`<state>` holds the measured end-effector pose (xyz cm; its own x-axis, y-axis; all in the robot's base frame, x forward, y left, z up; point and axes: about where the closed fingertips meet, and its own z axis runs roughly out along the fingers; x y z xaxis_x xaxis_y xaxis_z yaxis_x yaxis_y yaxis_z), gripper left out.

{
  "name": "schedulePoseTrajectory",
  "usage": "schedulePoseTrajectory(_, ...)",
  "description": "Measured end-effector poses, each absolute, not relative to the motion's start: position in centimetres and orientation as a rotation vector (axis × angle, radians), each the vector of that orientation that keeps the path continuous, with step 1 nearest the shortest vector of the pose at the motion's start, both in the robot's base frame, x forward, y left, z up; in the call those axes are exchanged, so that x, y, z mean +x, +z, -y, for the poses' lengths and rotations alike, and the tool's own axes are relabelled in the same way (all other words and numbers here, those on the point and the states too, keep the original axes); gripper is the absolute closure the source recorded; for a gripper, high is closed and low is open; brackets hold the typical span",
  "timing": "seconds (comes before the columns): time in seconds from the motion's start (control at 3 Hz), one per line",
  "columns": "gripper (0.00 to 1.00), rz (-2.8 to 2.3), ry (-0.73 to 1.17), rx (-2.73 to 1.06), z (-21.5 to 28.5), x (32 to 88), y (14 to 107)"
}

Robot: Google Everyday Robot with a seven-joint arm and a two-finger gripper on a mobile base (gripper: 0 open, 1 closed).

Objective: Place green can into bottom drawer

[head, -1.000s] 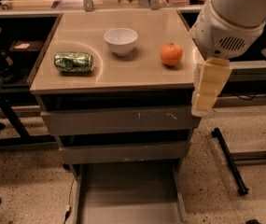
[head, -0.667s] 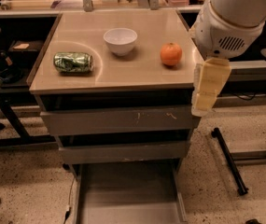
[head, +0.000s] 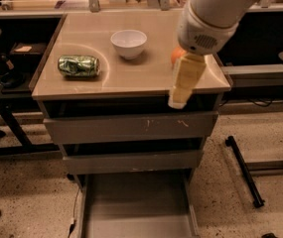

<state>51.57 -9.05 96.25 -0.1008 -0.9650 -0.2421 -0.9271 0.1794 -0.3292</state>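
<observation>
Up top, the tabletop (head: 146, 76) caps the cabinet, and below it the bottom drawer (head: 136, 207) stands pulled out toward us. At the right near edge the gripper (head: 176, 102) hangs pointing down past the lip; open or closed, can't tell. Far centre sits the white bowl (head: 128, 42). Over at left the green can (head: 79, 66) lies on its side, well apart from the gripper. Just behind the gripper peeks the orange (head: 176, 57).

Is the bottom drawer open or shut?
Open: the bottom drawer is pulled out, grey floor showing. The green can lies on the tabletop; the end effector hangs by its right front edge.
</observation>
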Motion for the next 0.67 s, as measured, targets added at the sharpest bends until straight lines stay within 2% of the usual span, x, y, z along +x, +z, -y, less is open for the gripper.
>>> schedulePoseTrajectory(0.33, 0.0, -2.099, -0.06, -1.739, 5.6, 56.3, 95.9)
schedulePoseTrajectory(0.67, 0.0, -2.071, 0.014, -1.802, 2.3, 58.0, 95.6)
